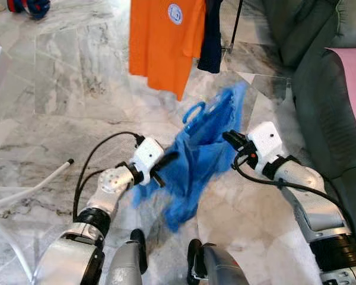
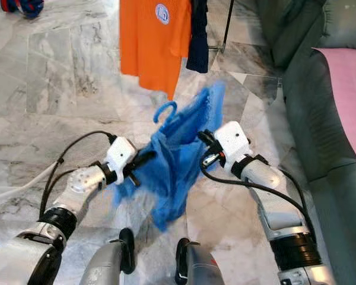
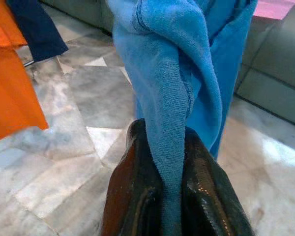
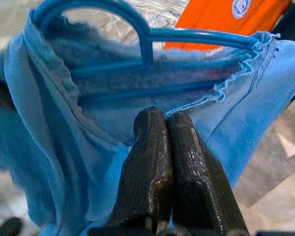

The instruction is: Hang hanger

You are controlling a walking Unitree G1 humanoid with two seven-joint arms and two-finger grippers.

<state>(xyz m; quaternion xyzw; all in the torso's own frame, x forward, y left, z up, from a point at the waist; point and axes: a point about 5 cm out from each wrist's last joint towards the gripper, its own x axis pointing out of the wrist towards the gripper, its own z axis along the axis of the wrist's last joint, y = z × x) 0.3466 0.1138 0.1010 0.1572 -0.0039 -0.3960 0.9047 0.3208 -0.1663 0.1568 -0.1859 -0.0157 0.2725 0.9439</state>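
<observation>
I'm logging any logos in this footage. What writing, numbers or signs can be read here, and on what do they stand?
Round white badge on the orange shirt: blue letters inside, too blurred to read for certain.
Blue garment, blue hanger, left gripper and right gripper: no text to be seen.

The orange shirt (image 1: pixel 165 41) bears a round white badge (image 1: pixel 175 13) with blue letters too small to read

A grey-veined marble floor (image 1: pixel 77 89) carries a white tube (image 1: pixel 32 185) and a green sofa (image 1: pixel 320 89).
</observation>
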